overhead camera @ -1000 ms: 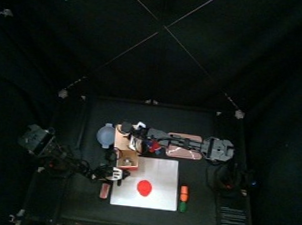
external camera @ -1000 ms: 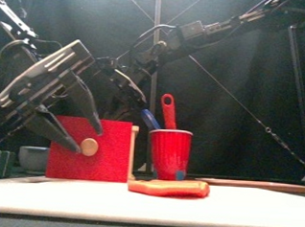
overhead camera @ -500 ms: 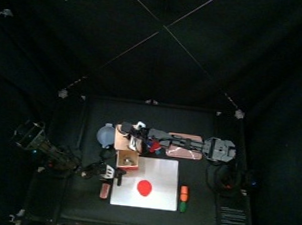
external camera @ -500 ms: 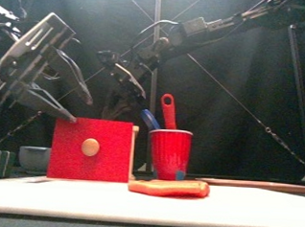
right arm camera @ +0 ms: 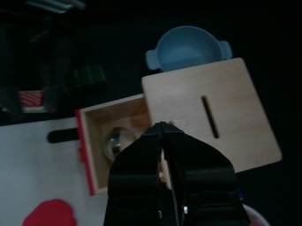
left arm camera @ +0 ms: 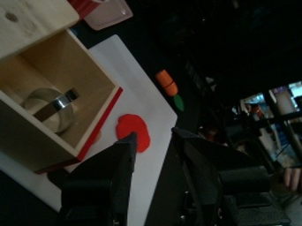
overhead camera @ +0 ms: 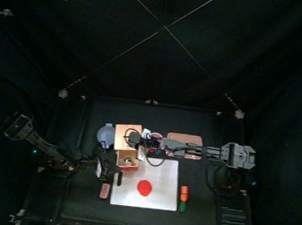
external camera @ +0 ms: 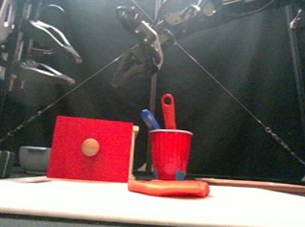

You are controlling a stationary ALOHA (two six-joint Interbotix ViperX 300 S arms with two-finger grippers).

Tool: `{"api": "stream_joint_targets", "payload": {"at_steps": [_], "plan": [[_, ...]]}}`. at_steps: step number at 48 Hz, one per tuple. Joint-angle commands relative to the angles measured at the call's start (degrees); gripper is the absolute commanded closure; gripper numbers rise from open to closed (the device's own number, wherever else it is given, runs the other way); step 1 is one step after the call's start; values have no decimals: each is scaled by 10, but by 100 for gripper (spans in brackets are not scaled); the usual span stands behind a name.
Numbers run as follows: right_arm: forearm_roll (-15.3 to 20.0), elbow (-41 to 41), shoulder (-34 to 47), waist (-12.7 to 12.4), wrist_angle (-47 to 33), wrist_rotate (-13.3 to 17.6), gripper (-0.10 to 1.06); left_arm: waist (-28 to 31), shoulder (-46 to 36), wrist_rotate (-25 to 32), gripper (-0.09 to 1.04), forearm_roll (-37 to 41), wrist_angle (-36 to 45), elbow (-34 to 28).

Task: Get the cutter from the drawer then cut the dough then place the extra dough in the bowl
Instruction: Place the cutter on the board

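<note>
Jaws of the right gripper (right arm camera: pixel 163 129) are pressed together above the open drawer (right arm camera: pixel 85 141), where the cutter (right arm camera: pixel 117 139) lies hemmed in by wooden walls. Going down shut, they could skid off its rim or shove the box (right arm camera: pixel 207 115). The left gripper (left arm camera: pixel 151 143), spread wide, hangs clear at the table's left. The bowl (right arm camera: pixel 186 46) sits just left of the box. The dough (left arm camera: pixel 132 132) lies on the open board (left arm camera: pixel 106 71).

left end effector (left arm camera: pixel 151 139): high, jaws apart | right end effector (right arm camera: pixel 165 131): jaws together
</note>
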Motion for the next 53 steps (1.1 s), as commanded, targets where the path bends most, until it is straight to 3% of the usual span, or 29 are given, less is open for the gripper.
{"api": "stream_joint_targets", "payload": {"at_steps": [1, 9, 20, 53], "plan": [[4, 59, -51, 12, -80, 8, 66, 34, -13, 1, 17, 56, -12, 15], [6, 90, -47, 30, -140, 9, 48, 74, -18, 1, 18, 141, -12, 31], [4, 83, -21, 29, -151, 8, 28, 91, -31, 1, 17, 229, -12, 38], [1, 56, 56, 25, -124, 7, 25, 127, -38, -2, 18, 233, -12, 51]]}}
